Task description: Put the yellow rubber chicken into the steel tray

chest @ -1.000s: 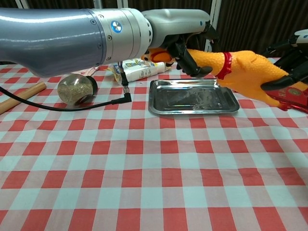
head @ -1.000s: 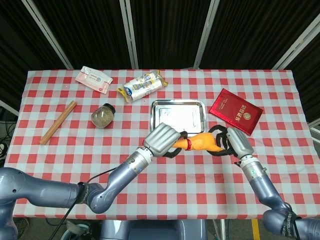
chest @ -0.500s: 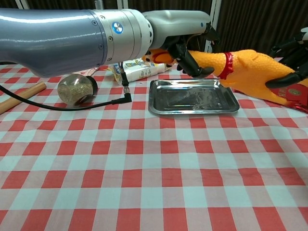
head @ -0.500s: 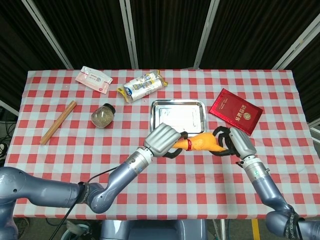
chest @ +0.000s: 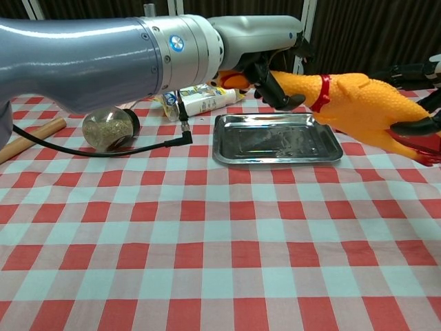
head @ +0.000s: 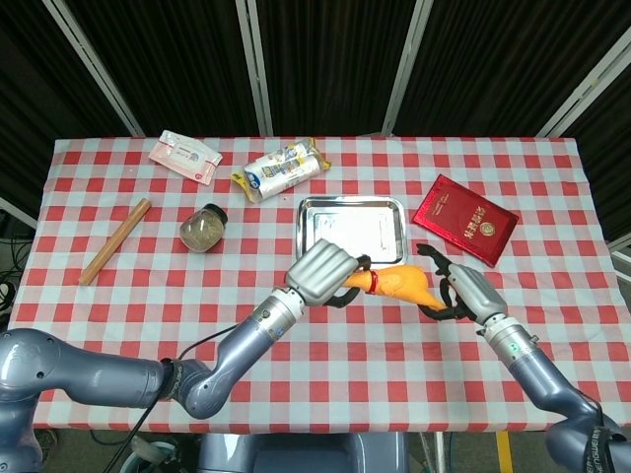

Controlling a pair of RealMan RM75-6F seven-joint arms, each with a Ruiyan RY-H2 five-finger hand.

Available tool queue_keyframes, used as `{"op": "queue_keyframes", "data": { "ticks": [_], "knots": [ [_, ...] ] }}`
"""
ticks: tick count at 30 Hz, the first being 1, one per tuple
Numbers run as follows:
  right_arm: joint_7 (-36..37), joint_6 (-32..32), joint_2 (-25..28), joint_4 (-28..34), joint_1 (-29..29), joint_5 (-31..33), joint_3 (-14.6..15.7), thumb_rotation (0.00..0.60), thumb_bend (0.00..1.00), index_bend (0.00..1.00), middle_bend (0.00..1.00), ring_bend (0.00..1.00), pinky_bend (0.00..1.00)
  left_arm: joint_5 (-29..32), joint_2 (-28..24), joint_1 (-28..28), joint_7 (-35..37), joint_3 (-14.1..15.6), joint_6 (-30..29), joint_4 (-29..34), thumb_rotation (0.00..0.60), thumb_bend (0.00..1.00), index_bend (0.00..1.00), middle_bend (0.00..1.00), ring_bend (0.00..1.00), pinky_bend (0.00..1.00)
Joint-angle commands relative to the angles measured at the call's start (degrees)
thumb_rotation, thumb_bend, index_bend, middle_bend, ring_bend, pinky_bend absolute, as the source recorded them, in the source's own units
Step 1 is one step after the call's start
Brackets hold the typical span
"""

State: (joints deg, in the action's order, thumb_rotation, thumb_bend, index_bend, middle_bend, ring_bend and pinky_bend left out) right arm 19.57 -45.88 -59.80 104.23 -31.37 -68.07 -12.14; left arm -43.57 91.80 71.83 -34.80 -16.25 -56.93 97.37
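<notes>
Just short of the steel tray (head: pixel 352 227), the left hand (head: pixel 320 275) grips the yellow rubber chicken (head: pixel 399 284) by its neck alone, while the right hand (head: pixel 463 292) has its fingers spread and barely touches the tail, so the body could sag and land outside.

No legible text on any packet or booklet.

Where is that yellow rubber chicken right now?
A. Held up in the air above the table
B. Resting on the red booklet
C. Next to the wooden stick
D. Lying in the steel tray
A: the left hand grips the yellow rubber chicken by its neck, off the cloth, beside the steel tray.
</notes>
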Motion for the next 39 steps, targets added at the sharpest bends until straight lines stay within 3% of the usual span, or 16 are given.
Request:
{"op": "queue_keyframes", "data": {
  "ticks": [1,5,10,16,30,34,37,39],
  "knots": [
    [0.6,0.2,0.0,-0.2,0.0,-0.4,0.1,0.6,0.43,0.0,0.11,0.08,0.22,-0.1,0.2,0.1,-0.1,0.0,-0.3,0.0,0.6,0.67,0.68,0.72,0.61,0.65],
    [0.8,0.3,0.1,-0.3,-0.1,-1.0,0.4,0.6,0.42,0.0,0.11,0.08,0.21,-0.7,0.8,0.2,-1.1,0.2,-1.5,-0.6,0.6,0.67,0.68,0.72,0.61,0.65],
    [1.0,0.8,0.3,-0.7,-0.1,-1.3,1.0,0.6,0.26,0.0,0.09,0.07,0.19,-1.7,2.1,0.3,-3.1,0.5,-3.9,-2.1,0.6,0.67,0.69,0.72,0.61,0.65],
    [0.9,0.7,0.1,-1.3,-0.2,-1.4,1.2,0.6,0.18,0.0,0.09,0.06,0.19,-2.3,3.2,0.1,-3.9,0.4,-5.3,-2.9,0.6,0.68,0.69,0.73,0.61,0.65],
    [1.1,-0.1,-1.0,-1.4,-1.0,-0.3,0.3,0.6,0.17,0.01,0.1,0.08,0.19,-2.2,5.6,0.2,-4.3,0.0,-4.6,-3.7,0.6,0.68,0.68,0.72,0.61,0.65],
    [0.6,-0.3,-1.5,-1.9,-1.3,1.1,-0.1,0.6,0.17,0.17,0.21,0.21,0.23,-2.1,6.0,0.2,-4.4,-0.3,-4.5,-3.6,0.6,0.68,0.68,0.72,0.61,0.65],
    [-0.2,-0.5,-1.9,-2.4,-1.5,2.5,-0.3,0.6,0.18,0.47,0.42,0.43,0.42,-1.8,6.0,0.2,-4.2,-0.6,-4.2,-3.3,0.6,0.68,0.68,0.72,0.61,0.65],
    [-0.6,-1.4,-2.4,-2.7,-1.4,3.6,-0.6,0.6,0.21,0.71,0.59,0.61,0.61,-1.7,5.9,0.1,-4.1,-0.6,-4.0,-3.1,0.6,0.68,0.68,0.72,0.61,0.65]
  ]
}}
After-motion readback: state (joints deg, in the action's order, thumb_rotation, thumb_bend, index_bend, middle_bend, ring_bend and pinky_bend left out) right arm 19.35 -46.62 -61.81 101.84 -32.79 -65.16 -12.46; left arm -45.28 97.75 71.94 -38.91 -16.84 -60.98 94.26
